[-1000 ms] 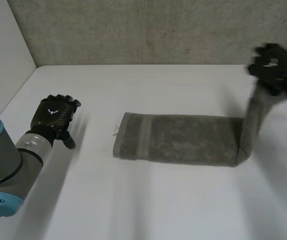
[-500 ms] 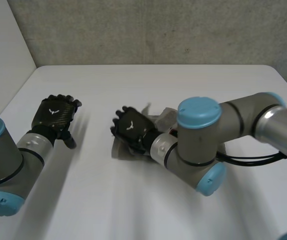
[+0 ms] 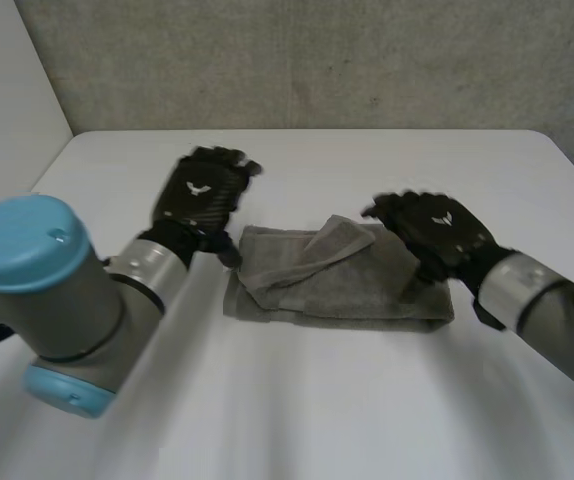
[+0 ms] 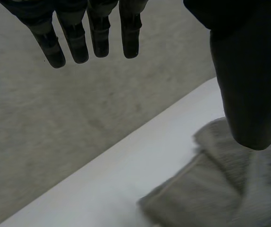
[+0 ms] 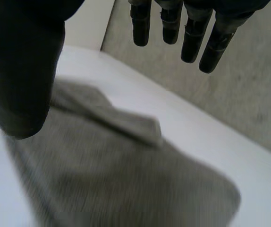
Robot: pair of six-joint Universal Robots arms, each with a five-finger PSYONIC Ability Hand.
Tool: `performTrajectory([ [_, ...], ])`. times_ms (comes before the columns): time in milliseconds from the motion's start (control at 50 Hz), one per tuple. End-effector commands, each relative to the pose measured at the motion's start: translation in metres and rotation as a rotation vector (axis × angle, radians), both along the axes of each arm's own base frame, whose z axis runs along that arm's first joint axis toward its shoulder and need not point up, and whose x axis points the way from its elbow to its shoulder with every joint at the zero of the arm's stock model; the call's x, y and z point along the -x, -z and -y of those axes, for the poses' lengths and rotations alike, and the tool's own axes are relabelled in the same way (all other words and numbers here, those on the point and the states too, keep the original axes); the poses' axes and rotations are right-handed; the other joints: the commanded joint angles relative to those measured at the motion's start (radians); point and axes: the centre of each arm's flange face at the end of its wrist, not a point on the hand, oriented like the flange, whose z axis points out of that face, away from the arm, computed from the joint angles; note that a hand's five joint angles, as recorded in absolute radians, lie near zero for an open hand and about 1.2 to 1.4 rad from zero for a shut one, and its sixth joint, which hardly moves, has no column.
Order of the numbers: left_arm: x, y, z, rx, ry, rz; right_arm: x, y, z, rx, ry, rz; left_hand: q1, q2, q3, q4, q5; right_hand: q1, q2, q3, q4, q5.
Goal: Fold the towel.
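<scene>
A grey towel [image 3: 337, 280] lies folded over on the white table [image 3: 297, 400], its loose end flopped crookedly across the top. My left hand [image 3: 199, 195] hovers at the towel's left end, fingers [image 4: 97, 38] straight and empty, the towel [image 4: 211, 189] under its thumb. My right hand [image 3: 432, 232] is above the towel's right end, fingers [image 5: 192, 28] spread and holding nothing. The right wrist view has the towel [image 5: 126, 179] below the palm with the flopped flap pointing away.
A grey concrete wall [image 3: 297, 60] rises behind the table's far edge. A pale wall [image 3: 7, 100] bounds the left side. My left arm [image 3: 57, 300] lies across the table's front left.
The right hand carried the towel's right end over to the left, let it go and drew back right. The left hand moved in from the left to the towel's left end.
</scene>
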Motion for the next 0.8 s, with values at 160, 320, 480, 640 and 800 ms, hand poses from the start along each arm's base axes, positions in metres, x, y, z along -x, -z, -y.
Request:
performTrajectory([
  [160, 0.046, 0.061, -0.008, -0.173, 0.124, 0.049, 0.041, 0.042, -0.008, -0.064, 0.031, -0.131, -0.086, -0.053, -0.052, -0.059, -0.033, -0.066, -0.078, -0.044, -0.076, -0.063],
  [320, 0.063, 0.07, 0.01, -0.171, 0.129, 0.019, 0.041, 0.048, -0.003, -0.046, 0.04, -0.132, -0.077, -0.044, -0.052, -0.059, -0.025, -0.066, -0.078, -0.044, -0.076, -0.063],
  [480, 0.065, 0.071, 0.034, -0.135, 0.047, -0.005, 0.04, 0.058, 0.002, -0.014, 0.05, -0.141, -0.068, -0.035, -0.052, -0.059, -0.016, 0.018, 0.005, -0.044, -0.076, 0.021],
  [640, 0.048, 0.079, 0.048, -0.15, -0.057, 0.01, 0.043, 0.062, 0.007, 0.009, 0.062, -0.158, -0.068, -0.035, -0.052, -0.059, -0.016, 0.187, 0.175, -0.044, -0.076, 0.191],
  [800, 0.019, 0.094, 0.055, -0.205, -0.145, 0.048, 0.044, 0.063, 0.007, 0.031, 0.058, -0.18, -0.071, -0.038, -0.052, -0.059, -0.019, 0.317, 0.305, -0.044, -0.076, 0.32],
])
